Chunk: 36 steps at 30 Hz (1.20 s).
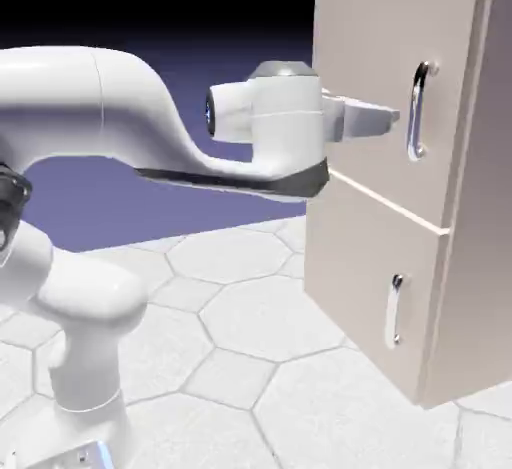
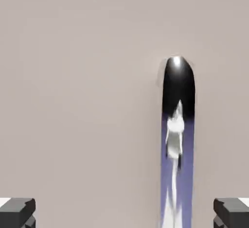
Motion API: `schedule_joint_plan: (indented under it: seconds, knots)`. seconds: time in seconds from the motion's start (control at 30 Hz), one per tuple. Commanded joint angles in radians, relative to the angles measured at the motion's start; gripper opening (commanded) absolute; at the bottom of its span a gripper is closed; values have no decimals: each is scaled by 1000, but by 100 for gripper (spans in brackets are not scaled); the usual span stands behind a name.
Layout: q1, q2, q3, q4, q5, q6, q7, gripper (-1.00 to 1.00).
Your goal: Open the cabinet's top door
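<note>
Two-finger gripper (image 2: 124, 213): jaws wide apart, nothing held, presumably to straddle the vertical bar handle (image 2: 177, 173), offset toward 4 o'clock in the hand view. Closed upper cabinet door (image 1: 370, 47): 3 o'clock from the wrist, exterior view.

The white arm (image 1: 140, 107) rises from the exterior view's lower left, bends at a dark joint, then reaches toward the exterior view's right along a thick, rounded forearm. The wrist (image 1: 288, 122) stands roughly upright beyond it. From there the jaws (image 2: 124, 213) point to the exterior view's right, close to level. In the hand view they stand wide apart, with dark grey tips at the bottom edge and nothing gripped.
</note>
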Motion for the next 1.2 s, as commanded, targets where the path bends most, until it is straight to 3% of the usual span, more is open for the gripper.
schedule_joint_plan:
  seconds: [0.0,0.33,0.37,1.17]
  knots:
    - [13,-4,-15,9,-44,-1,34,0]
    - [240,64,-190,165,-197,-27,154,0]
    - [240,64,-190,165,-197,-27,154,-100]
    - [-593,-15,530,-240,206,-152,155,-100]
